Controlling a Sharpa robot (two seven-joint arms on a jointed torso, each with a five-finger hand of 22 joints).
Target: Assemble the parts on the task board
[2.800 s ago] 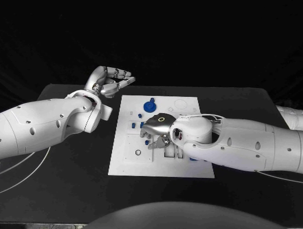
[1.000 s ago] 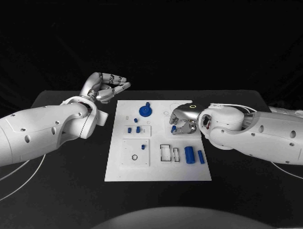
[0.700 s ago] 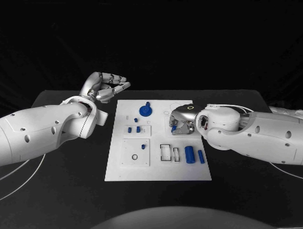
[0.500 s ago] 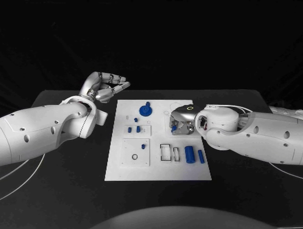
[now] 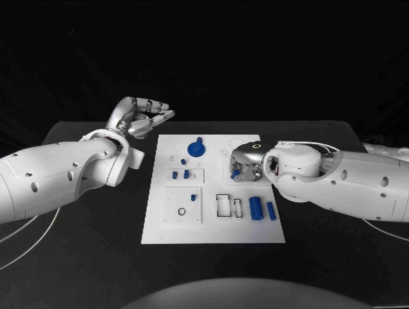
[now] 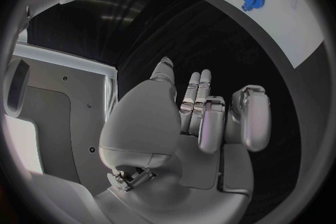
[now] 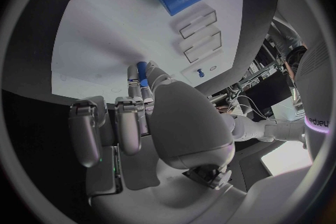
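The black desk (image 5: 84,219) carries the white task board (image 5: 214,228) at its middle, lying flat between the two arms. The left hand (image 5: 142,117) is raised off the desk just beyond the board's far left corner, fingers curled loosely inward, holding nothing; the left wrist view shows the same. The right hand (image 5: 245,164) sits low over the board's right middle with its fingers drawn together, and the right wrist view shows a small blue peg (image 7: 142,73) pinched at its fingertips (image 7: 133,75) close over the white surface; whether the peg touches the board cannot be told. On the board: a blue gear (image 5: 197,150) near the far edge, a short blue cylinder (image 5: 256,208) near the right edge with a thinner blue bar (image 5: 271,211) just beside it, two empty rectangular slots (image 5: 223,205) to their left, several small blue pegs (image 5: 176,174) standing left of centre, and a black ring (image 5: 182,212) on the near-left square plate. Judgement: the peg looks like rigid, light plastic, smooth enough to slip or tilt in a metal pinch, so it is best held on its sides near the upper end, leaving the lower end free to enter its hole. The cylinder would suit a grasp across its round body; the gear is best taken by its raised hub.
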